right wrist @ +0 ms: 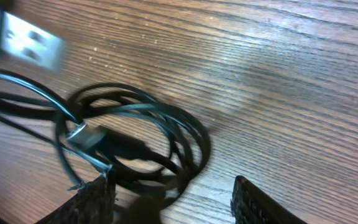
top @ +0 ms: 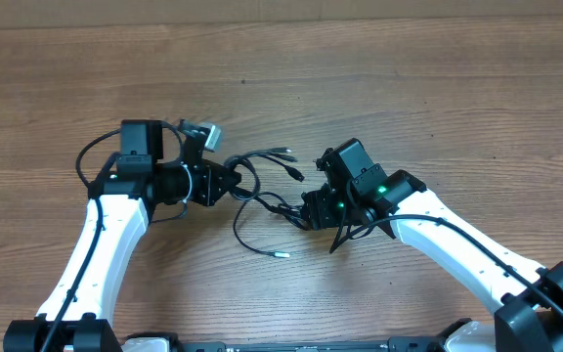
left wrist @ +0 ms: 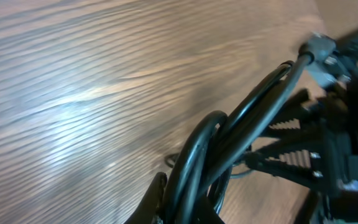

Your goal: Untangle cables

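Cables [left wrist: 247, 118] in L fingers [top: 228, 182], USB plug [right wrist: 30, 43] nearby

You see the cables [top: 262, 186] as thin black strands knotted together near the middle of the table [top: 379, 68]. Several loops overlap in a loose coil [right wrist: 142, 143] held above the table by the left gripper. Small plug ends [top: 289, 156] fan toward its far edge; one strand [top: 247, 240] trails toward its near edge.

Place: robotics lab workbench.
Evidence: two white-and-black jointed robot arms [top: 106, 244] mounted at a brown wood-grain tabletop [top: 360, 68].
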Tool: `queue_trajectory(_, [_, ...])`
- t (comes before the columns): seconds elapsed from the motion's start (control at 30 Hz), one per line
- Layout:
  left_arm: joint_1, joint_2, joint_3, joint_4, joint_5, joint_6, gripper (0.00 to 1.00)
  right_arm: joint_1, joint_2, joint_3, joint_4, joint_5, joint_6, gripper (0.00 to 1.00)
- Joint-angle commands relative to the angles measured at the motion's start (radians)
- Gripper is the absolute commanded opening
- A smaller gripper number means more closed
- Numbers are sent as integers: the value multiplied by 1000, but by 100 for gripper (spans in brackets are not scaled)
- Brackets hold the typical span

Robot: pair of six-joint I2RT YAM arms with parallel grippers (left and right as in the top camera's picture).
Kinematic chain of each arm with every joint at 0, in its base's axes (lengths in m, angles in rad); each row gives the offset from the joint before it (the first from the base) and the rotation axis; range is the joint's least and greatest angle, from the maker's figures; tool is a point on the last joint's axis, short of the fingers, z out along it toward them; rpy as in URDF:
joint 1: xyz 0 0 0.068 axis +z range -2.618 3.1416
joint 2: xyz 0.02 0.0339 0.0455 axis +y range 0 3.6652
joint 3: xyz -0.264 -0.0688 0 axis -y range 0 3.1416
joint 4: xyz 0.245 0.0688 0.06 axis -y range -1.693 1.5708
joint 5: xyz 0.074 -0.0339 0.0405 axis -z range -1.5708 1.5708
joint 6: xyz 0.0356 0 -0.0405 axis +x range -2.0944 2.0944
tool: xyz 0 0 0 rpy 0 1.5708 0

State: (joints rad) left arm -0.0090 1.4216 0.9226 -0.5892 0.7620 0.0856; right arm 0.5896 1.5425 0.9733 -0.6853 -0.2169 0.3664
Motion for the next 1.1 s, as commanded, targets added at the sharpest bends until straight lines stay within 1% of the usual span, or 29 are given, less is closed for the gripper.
queue_trajectory(0.0, [24,-1,2,-2,-62,-64,4,-2,12,-1,-3,26,5,58])
queue_trajectory(0.13, [24,-1,2,-16,-109,-68,4,-2,12,-1,-1,26,5,58])
queue_trajectory(0.3, [24,-1,2,-24,-127,-71,4,-2,12,-1,3,26,5,58])
queue_trajectory(0.4, [24,-1,2,-35,-191,-71,4,-2,12,-1,14,26,4,59])
queue_trajectory(0.43, [24,-1,2,-40,-212,-71,4,-2,12,-1,17,26,4,60])
queue_trajectory(0.5, [24,-1,2,-54,-254,-71,4,-2,12,-1,25,26,4,69])
queue_trajectory(0.6, [22,-1,2,-66,-275,-71,4,-2,12,-1,30,26,3,77])
queue_trajectory(0.73, [22,-1,2,-65,-277,-71,4,-2,12,-1,33,21,4,83])
queue_trajectory(0.97, [22,-1,2,-66,-325,-110,5,0,12,-1,34,3,0,84])
queue_trajectory(1.07, [22,-1,2,-65,-324,-117,4,0,12,-1,39,-6,0,84])
